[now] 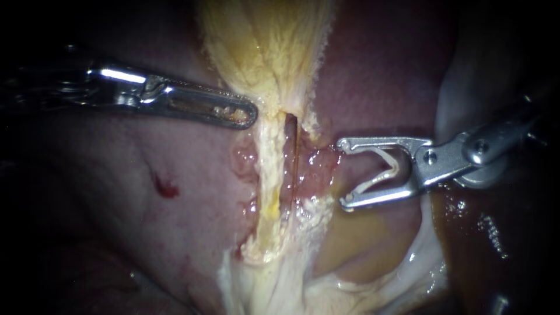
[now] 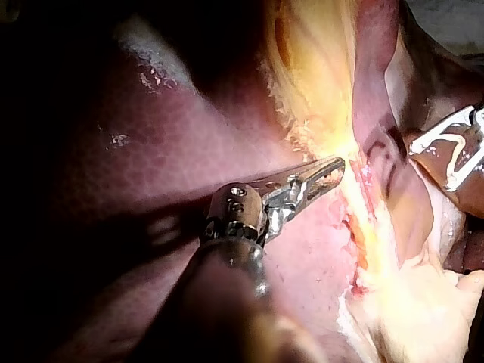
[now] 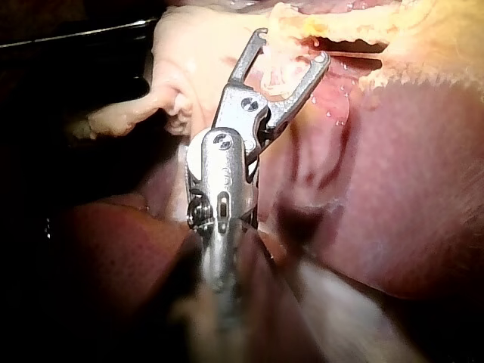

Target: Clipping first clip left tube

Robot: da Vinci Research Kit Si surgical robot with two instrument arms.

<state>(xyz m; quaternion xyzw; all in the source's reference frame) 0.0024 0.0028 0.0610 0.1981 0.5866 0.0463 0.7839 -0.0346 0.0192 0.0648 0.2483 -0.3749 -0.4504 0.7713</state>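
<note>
Left instrument [image 1: 248, 114]: jaws lay together, nothing visibly held, tip just beside the gallbladder [image 1: 268, 41] neck. Right instrument [image 1: 343, 172]: jaws wide apart, carrying an unclosed clip [image 1: 379, 180], near the left tube [image 1: 267, 169] but not around it. Tube was bare; straddling and squeezing were still to do.

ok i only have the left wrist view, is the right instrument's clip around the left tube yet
observer: no. in the endoscope view the right instrument sits beside the tubes, with no tube between its tips.
operator: is the clip seated properly
observer: yes, the clip is a wide V held between both sides of the claw.
operator: what lies between it and the left tube
observer: pinkish tissue and a dark slit; the left tube lies beyond them.
</note>
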